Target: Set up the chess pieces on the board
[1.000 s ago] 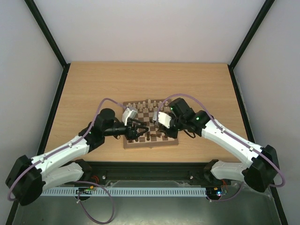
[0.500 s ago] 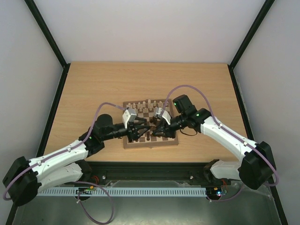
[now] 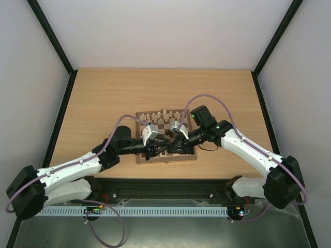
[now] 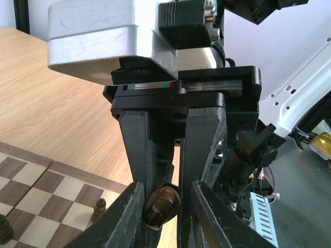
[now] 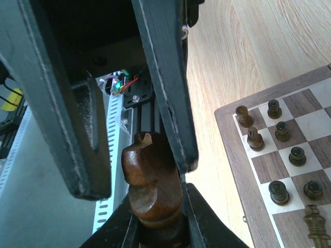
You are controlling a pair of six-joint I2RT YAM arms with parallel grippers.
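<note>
- At the left of the top view, the table (image 3: 93, 103) is pale laminate with a straight wood grain. Bare surface runs wide from its black-framed edge to the board (image 3: 160, 158).
- The board is small and square, with matt brown and cream checks inside a brown border. Its near edge lies close to the table's near edge.
- The left gripper (image 3: 158, 149) reaches in low over the board's near edge. Its flat black jaws are drawn in narrow around the head of a dark piece (image 5: 151, 181). One of its fingers (image 5: 165, 93) lies against the head, and the other stands a sliver apart.
- The dark piece is glossy turned wood, round-bodied, with a notch cut in its crown.
- The right gripper (image 3: 175, 146) faces the left one tip to tip, with its jaws clamped tight on the piece's lower body.
- Cream pieces (image 3: 158, 114) line the board's far edge.
- Small dark pieces (image 5: 297, 155) stand upright on squares near the border, each apart from its neighbours.
- To the right of the board, bare grained wood reaches the frame.
</note>
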